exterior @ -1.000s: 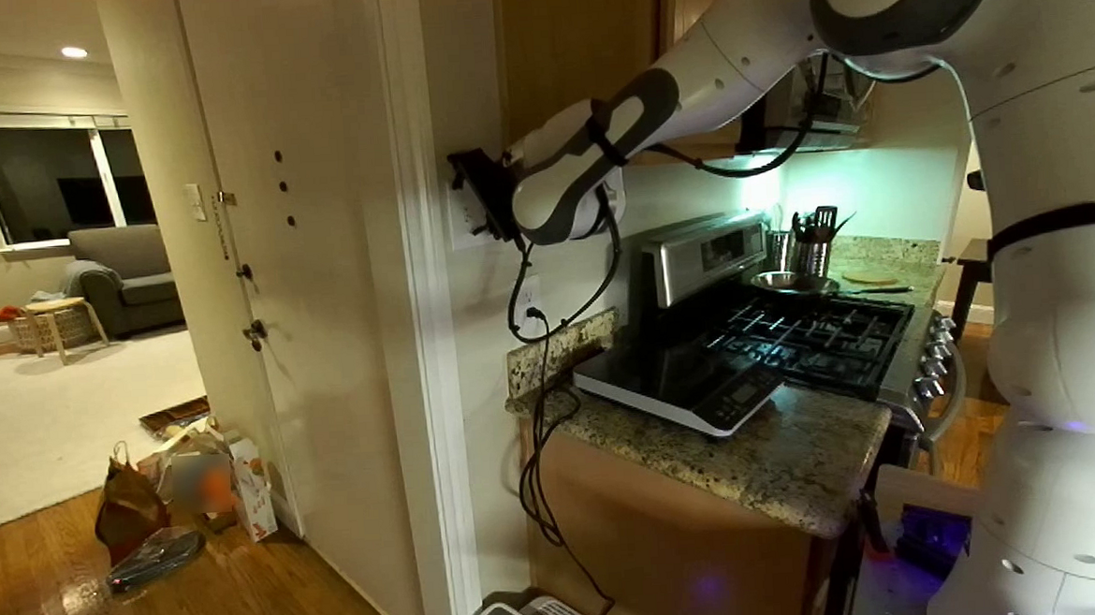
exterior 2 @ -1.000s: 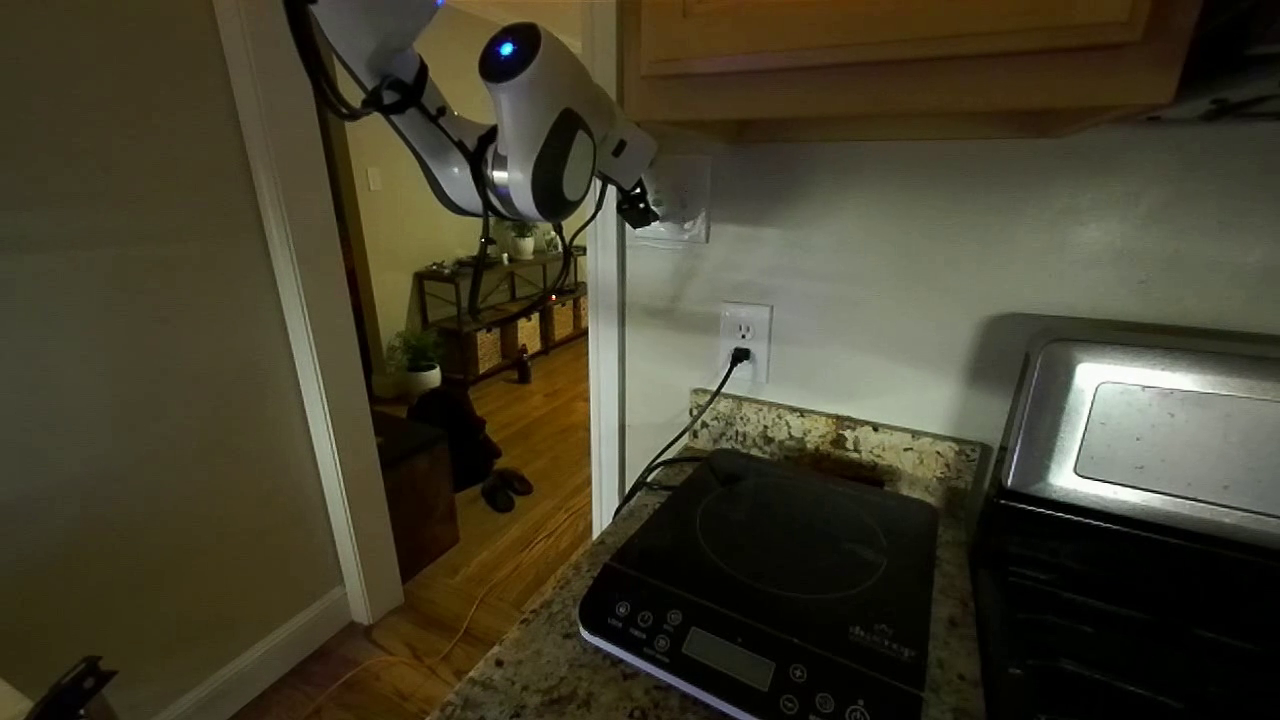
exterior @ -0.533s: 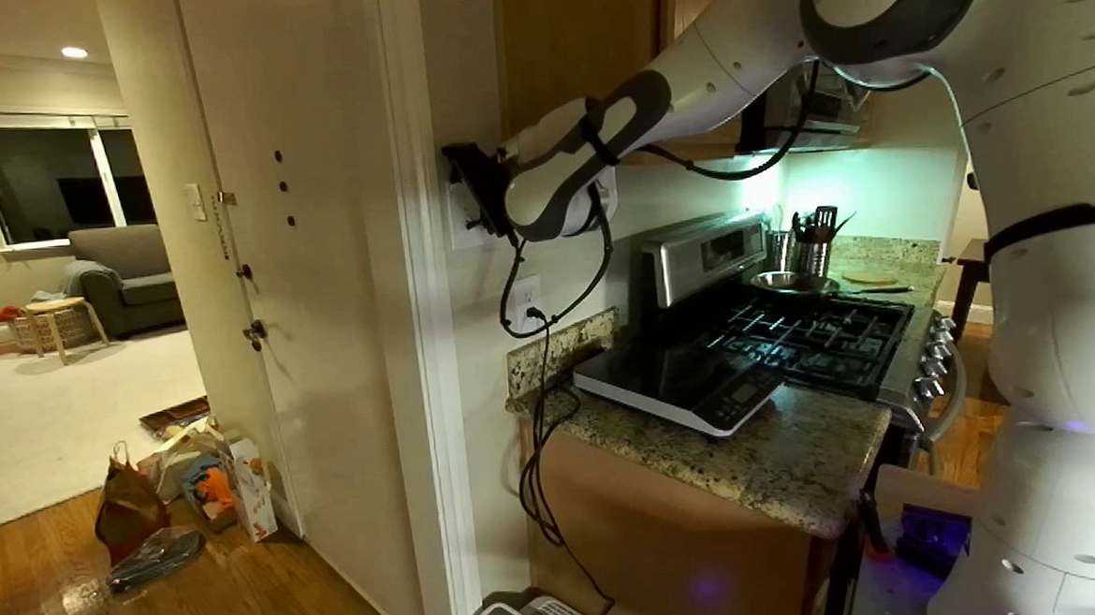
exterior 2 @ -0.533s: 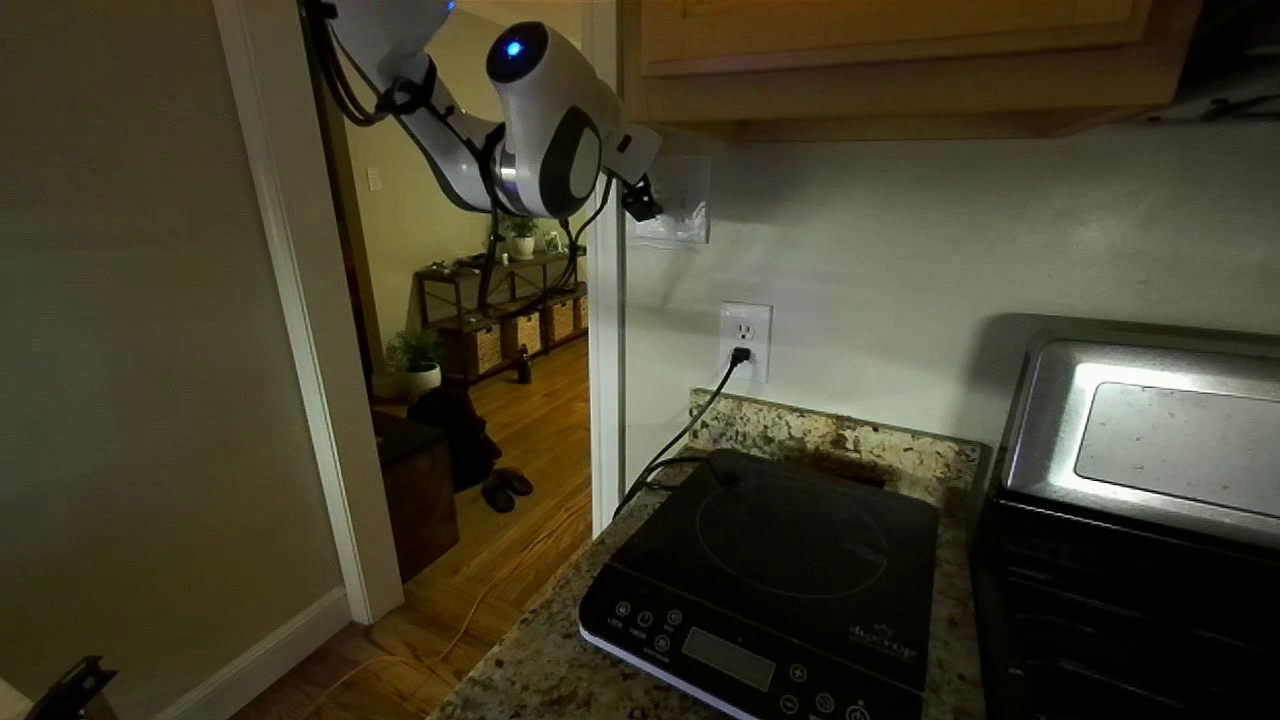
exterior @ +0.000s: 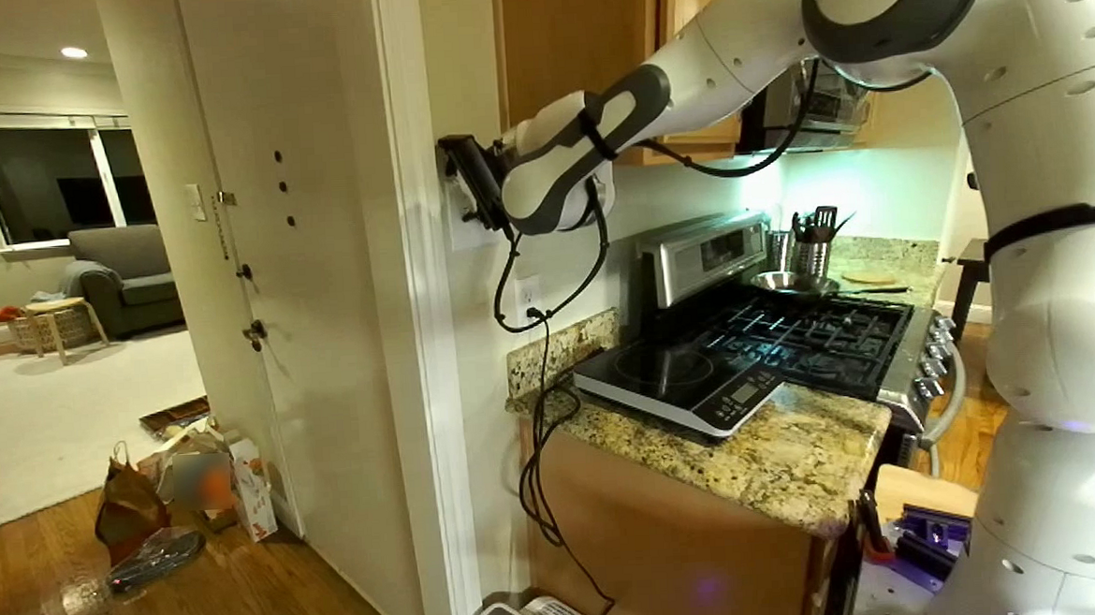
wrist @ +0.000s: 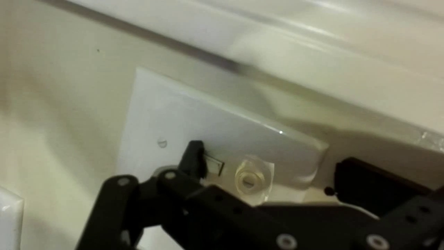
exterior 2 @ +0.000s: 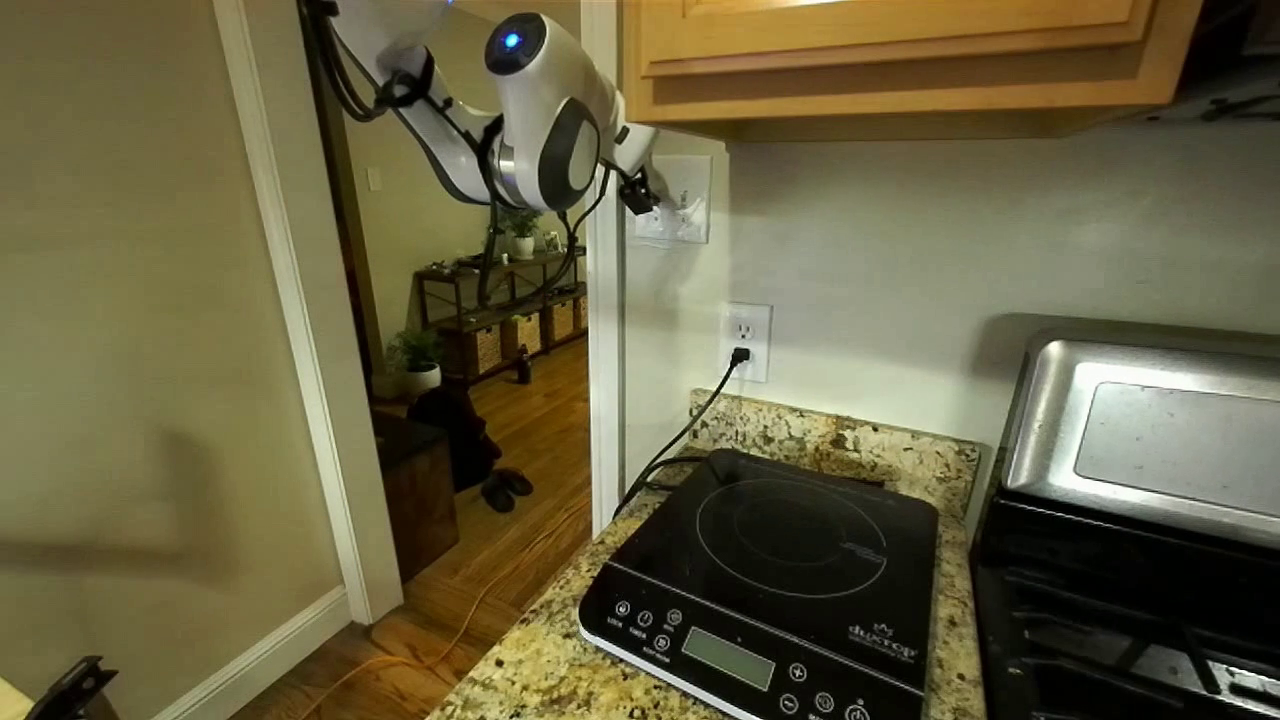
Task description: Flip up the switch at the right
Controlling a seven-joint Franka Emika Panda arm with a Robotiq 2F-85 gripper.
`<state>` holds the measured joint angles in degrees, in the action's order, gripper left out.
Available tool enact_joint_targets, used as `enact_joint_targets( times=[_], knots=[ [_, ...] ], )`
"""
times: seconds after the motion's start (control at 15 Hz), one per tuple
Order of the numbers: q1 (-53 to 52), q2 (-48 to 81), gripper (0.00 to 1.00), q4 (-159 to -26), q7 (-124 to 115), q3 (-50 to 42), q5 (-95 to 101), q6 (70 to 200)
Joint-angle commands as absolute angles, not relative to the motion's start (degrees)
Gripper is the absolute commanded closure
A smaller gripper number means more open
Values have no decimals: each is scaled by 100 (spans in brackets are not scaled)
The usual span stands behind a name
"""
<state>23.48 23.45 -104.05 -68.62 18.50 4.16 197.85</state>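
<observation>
Evidently, the switch (wrist: 213,167) sits in the white wall plate (wrist: 222,128), partly hidden behind one fingertip (wrist: 194,158); contact I cannot tell. Jaws stand wide apart, holding nothing. Risk noted: a slanted push could slip off, or snag the clear plastic (wrist: 255,178) nearby.

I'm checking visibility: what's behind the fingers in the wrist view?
White switch plate and wall. A slotted screw shows; what the fingers cover, perhaps including the toggle, is hidden.
</observation>
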Motion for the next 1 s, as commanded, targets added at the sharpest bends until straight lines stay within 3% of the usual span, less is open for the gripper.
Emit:
enact_joint_targets(
  times=[0.0,0.6,0.93],
  knots=[
    [2448,2111,0,-10625,-6900,2010,502,19641],
    [2613,969,0,-12022,-6628,2172,723,18602],
    [2866,226,0,-12753,-6011,2944,653,17824]
  ],
)
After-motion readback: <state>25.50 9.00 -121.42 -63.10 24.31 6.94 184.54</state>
